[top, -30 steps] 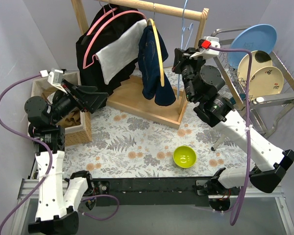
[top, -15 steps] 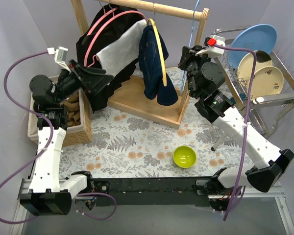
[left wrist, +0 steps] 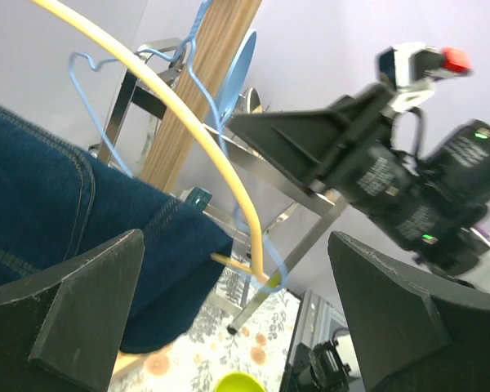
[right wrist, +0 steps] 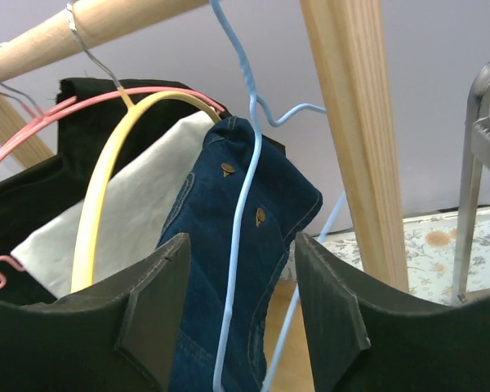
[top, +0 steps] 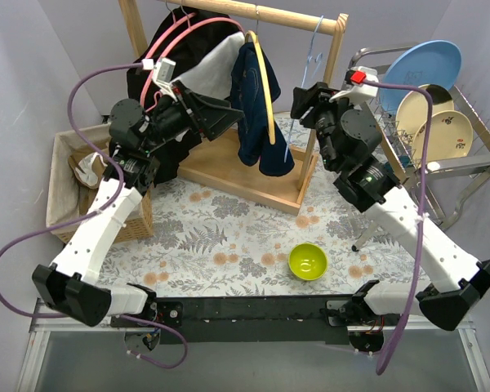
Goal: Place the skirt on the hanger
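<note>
The dark blue denim skirt hangs on the yellow hanger from the wooden rail. My left gripper is open just left of the skirt, touching nothing. In the left wrist view the skirt and yellow hanger lie ahead of the open left gripper. My right gripper is open to the right of the skirt. The thin blue wire hanger runs loosely through the open right gripper, with the skirt behind it.
Pink hangers carry a black garment and a white cloth at the rail's left. The rack's wooden base and right post stand close. Also there: a wicker basket, a green bowl and a dish rack.
</note>
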